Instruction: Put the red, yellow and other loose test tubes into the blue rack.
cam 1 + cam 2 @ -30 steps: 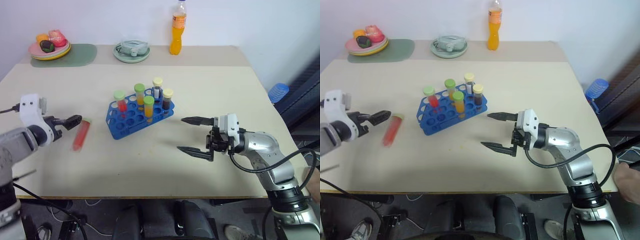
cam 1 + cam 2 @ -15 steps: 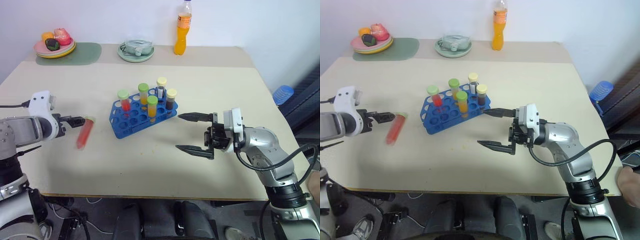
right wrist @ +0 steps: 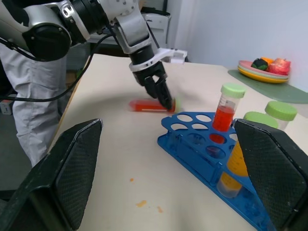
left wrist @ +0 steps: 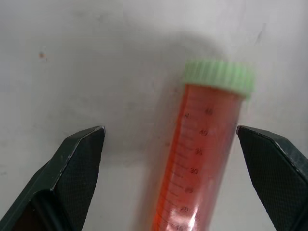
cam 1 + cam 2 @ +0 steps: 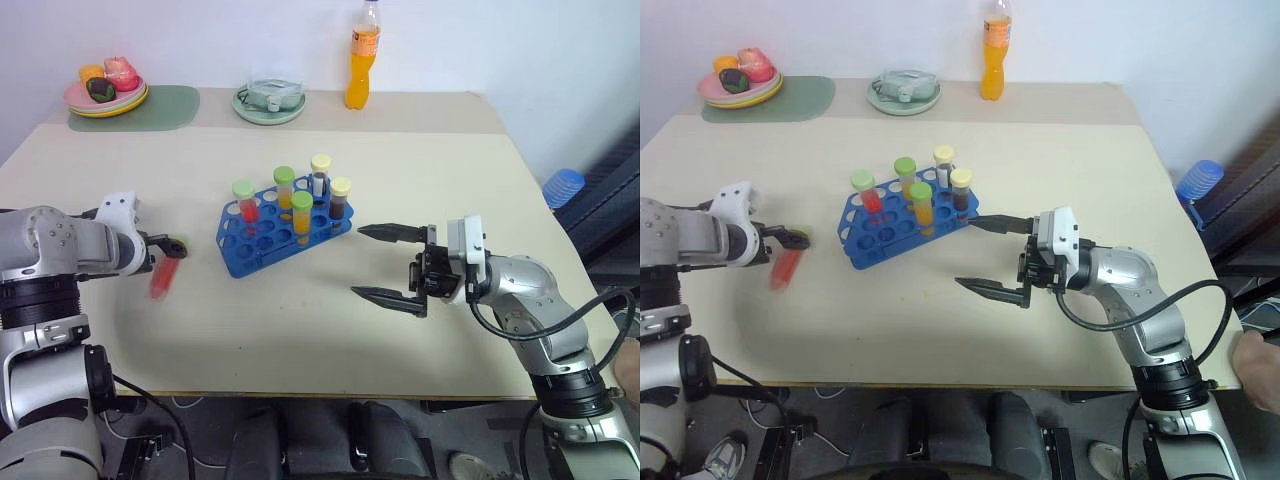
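Left gripper (image 4: 171, 144) hangs spread over the red tube (image 4: 197, 159), fingers either side. Right gripper (image 5: 385, 262) hovers spread beside the blue rack (image 5: 262, 240).

We're looking down on a pale beige desk (image 5: 300, 330) pushed up against a plain white wall (image 5: 200, 40). Along the far edge we see a green mat (image 5: 150, 105) carrying a plate (image 5: 105, 100) of fruit, a light green dish (image 5: 268, 100) and an orange drink bottle (image 5: 360, 60). Off to the right we catch a blue-capped jug (image 5: 562, 185) on the floor. Under the near edge we see dark floor and cables (image 5: 170, 435). The light is even.
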Tool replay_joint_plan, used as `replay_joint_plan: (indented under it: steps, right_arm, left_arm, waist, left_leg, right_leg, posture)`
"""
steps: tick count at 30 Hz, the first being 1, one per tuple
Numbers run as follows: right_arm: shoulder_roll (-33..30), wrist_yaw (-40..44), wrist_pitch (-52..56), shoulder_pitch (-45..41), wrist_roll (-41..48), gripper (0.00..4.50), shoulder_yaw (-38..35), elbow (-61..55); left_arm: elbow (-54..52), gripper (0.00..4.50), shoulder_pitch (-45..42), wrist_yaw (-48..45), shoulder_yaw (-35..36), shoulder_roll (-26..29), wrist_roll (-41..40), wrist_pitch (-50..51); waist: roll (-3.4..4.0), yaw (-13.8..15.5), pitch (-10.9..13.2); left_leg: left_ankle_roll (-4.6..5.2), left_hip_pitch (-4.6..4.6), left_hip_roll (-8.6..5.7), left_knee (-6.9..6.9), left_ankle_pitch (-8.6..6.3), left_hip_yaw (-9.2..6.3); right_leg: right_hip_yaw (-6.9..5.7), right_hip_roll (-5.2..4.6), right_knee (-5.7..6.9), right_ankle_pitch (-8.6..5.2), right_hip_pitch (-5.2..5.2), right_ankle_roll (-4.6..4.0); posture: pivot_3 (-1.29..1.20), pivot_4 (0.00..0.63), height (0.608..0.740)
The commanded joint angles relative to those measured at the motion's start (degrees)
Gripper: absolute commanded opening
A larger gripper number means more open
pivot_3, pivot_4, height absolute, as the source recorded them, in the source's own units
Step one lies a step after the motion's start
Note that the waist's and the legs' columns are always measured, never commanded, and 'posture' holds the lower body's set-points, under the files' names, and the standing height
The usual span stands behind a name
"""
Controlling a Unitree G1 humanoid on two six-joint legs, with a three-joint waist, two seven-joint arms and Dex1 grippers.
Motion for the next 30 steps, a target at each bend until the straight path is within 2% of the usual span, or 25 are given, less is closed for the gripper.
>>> replay_joint_plan:
  steps: [1,10,13,17,19,30]
  right_arm:
    - [-0.1,-0.6,-0.7,0.4,0.3,4.46,-1.5,-2.6]
    - [-0.2,-1.4,-0.9,1.1,0.0,4.46,-1.6,-2.8]
    - [-0.3,-1.3,-1.0,1.1,-0.1,4.5,-1.5,-2.6]
    - [-0.2,-1.2,-1.2,0.9,-0.4,4.5,-1.6,-2.0]
    - [-0.1,-1.1,-1.4,0.9,-0.6,4.5,-1.4,-1.7]
    - [0.3,-0.2,-1.8,0.5,-1.4,4.5,-0.9,-0.4]
  left_arm:
    - [0.1,4.5,-2.1,-4.6,-4.2,2.9,0.9,0.5]
    - [2.9,4.5,-3.1,-12.7,-11.8,6.0,4.9,-3.3]
    - [3.5,3.69,-3.4,-14.2,-13.2,6.2,6.6,-4.7]
    - [3.9,1.61,-3.1,-15.1,-13.2,5.6,8.5,-5.2]
    - [3.6,0.76,-2.7,-15.4,-12.6,5.2,9.1,-4.9]
    - [-5.3,0.76,2.4,-15.6,-5.9,5.3,9.6,-0.3]
  waist:
    - [0.0,0.0,0.0]
    - [0.0,0.1,0.0]
    - [0.01,0.1,0.0]
    - [0.0,0.1,0.0]
    - [0.0,0.1,0.0]
    - [0.0,-0.1,0.0]
  left_leg:
    - [0.0,0.0,0.0,0.0,0.0,0.0]
    - [0.0,0.0,0.0,0.0,0.0,0.01]
    - [0.01,0.0,0.0,0.01,0.0,0.0]
    - [0.01,-0.01,0.0,0.02,0.0,0.01]
    - [0.02,-0.01,-0.01,0.02,0.0,0.0]
    - [0.02,0.0,0.01,0.02,0.0,0.0]
  right_leg:
    - [0.0,0.0,0.01,0.0,0.0,0.0]
    - [0.0,0.0,0.0,0.0,0.0,0.0]
    - [0.0,0.0,0.02,0.0,0.0,0.0]
    - [0.0,0.0,0.0,0.0,0.0,0.0]
    - [0.0,0.0,0.01,0.0,0.0,0.0]
    - [0.01,0.01,0.02,0.0,-0.01,0.0]
  posture:
    - [0.0,0.15,0.74]
    - [0.0,0.15,0.74]
    - [0.0,0.15,0.74]
    - [0.0,0.15,0.74]
    - [0.0,0.15,0.74]
    - [0.0,0.15,0.74]
